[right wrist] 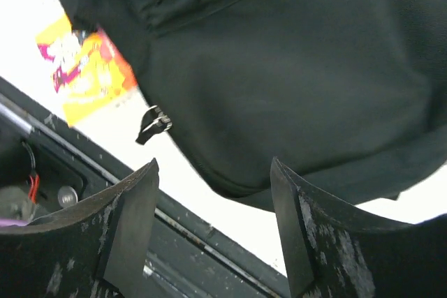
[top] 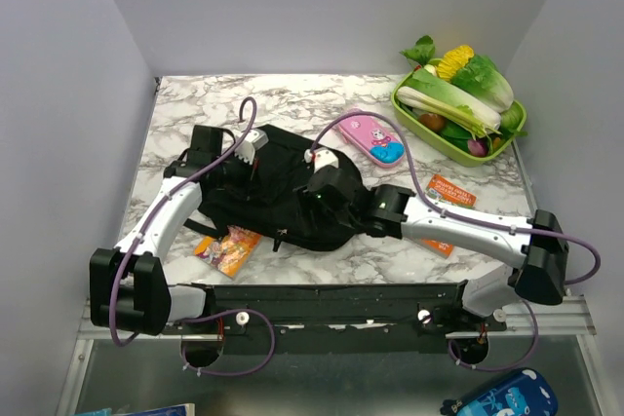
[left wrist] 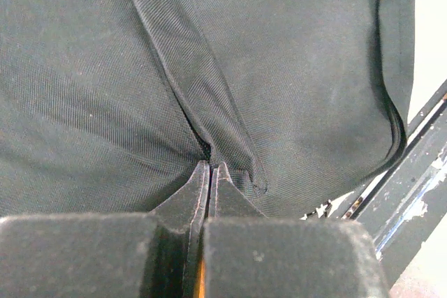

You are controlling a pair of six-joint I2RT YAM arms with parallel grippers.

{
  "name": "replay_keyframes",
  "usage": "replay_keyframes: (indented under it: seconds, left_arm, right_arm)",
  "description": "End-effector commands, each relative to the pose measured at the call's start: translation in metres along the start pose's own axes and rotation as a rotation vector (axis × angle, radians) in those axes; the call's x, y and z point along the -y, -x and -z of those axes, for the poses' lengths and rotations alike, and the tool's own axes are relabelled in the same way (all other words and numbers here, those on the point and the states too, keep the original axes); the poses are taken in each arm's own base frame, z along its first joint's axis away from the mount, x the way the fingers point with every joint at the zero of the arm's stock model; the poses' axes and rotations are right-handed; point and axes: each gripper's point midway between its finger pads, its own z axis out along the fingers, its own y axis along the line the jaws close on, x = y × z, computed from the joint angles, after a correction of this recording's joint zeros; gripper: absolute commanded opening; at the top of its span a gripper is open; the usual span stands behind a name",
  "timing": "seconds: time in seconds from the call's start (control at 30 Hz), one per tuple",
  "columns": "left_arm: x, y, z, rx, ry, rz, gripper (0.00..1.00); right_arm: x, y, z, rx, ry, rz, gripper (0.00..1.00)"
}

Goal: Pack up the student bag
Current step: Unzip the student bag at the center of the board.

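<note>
The student bag is a black fabric backpack lying flat in the middle of the table. My left gripper is over its back left part. In the left wrist view the jaws are closed together, pinching a raised fold of the bag's fabric. My right gripper hovers over the bag's near right part. In the right wrist view it is open and empty above the bag's near edge, with a zipper pull hanging to the left.
A pink pencil case lies behind the bag on the right. An orange packet lies at the bag's front left, also in the right wrist view. One more orange packet lies on the right. A green vegetable tray stands at the back right.
</note>
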Motion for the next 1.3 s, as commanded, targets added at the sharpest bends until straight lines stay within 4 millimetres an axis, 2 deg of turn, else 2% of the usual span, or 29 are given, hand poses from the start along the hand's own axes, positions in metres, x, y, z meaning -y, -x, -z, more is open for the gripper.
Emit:
replay_keyframes:
  seconds: [0.0, 0.07, 0.17, 0.3, 0.43, 0.5, 0.53, 0.6, 0.77, 0.8, 0.9, 0.93, 1.0, 1.03, 1.13, 1.17, 1.27]
  left_arm:
    - [0.03, 0.042, -0.004, 0.051, -0.079, -0.072, 0.0]
    - [0.034, 0.056, -0.004, 0.072, -0.069, -0.074, 0.0]
    - [0.033, 0.074, -0.003, 0.143, -0.027, -0.009, 0.0]
    - [0.035, 0.077, -0.002, 0.179, 0.012, 0.046, 0.0]
    - [0.042, 0.068, -0.008, 0.167, 0.014, 0.069, 0.0]
    - [0.046, 0.061, -0.015, 0.144, 0.015, 0.067, 0.0]
    - [0.042, 0.06, -0.018, 0.136, 0.038, 0.073, 0.0]
    - [0.038, 0.064, -0.018, 0.141, 0.063, 0.074, 0.0]
    - [0.035, 0.084, -0.005, 0.194, 0.102, 0.057, 0.0]
    - [0.035, 0.088, -0.001, 0.206, 0.104, 0.056, 0.0]
    - [0.038, 0.093, 0.005, 0.221, 0.104, 0.049, 0.0]
    - [0.037, 0.094, 0.009, 0.227, 0.108, 0.048, 0.0]
    - [0.033, 0.092, 0.014, 0.225, 0.122, 0.044, 0.0]
    - [0.029, 0.091, 0.018, 0.231, 0.137, 0.033, 0.0]
    - [0.022, 0.078, 0.024, 0.211, 0.168, 0.023, 0.0]
    - [0.02, 0.073, 0.025, 0.202, 0.174, 0.011, 0.0]
    - [0.02, 0.06, 0.022, 0.181, 0.167, 0.001, 0.0]
  right_arm:
    - [-0.03, -0.028, -0.005, -0.087, 0.122, 0.038, 0.72]
    - [-0.037, -0.028, -0.004, -0.072, 0.169, 0.036, 0.67]
    - [-0.034, -0.038, -0.005, -0.127, 0.138, 0.024, 0.61]
    - [-0.029, -0.048, -0.003, -0.151, 0.096, 0.013, 0.61]
    - [-0.023, -0.061, -0.004, -0.179, 0.081, -0.017, 0.61]
    - [-0.027, -0.062, -0.005, -0.191, 0.094, -0.025, 0.61]
    - [-0.038, -0.066, -0.003, -0.218, 0.15, -0.021, 0.62]
    - [-0.049, -0.071, -0.005, -0.241, 0.213, 0.006, 0.63]
    - [-0.03, -0.108, -0.017, -0.342, 0.153, 0.032, 0.63]
    - [-0.022, -0.124, -0.021, -0.384, 0.126, 0.04, 0.62]
    - [0.011, -0.141, -0.034, -0.385, -0.016, 0.06, 0.61]
    - [0.025, -0.136, -0.039, -0.358, -0.064, 0.052, 0.61]
    - [0.036, -0.128, -0.046, -0.33, -0.088, 0.016, 0.59]
    - [0.05, -0.12, -0.05, -0.306, -0.127, -0.011, 0.57]
    - [0.071, -0.096, -0.056, -0.246, -0.184, -0.03, 0.53]
    - [0.072, -0.085, -0.057, -0.218, -0.178, -0.016, 0.53]
    - [0.07, -0.068, -0.057, -0.178, -0.163, -0.005, 0.53]
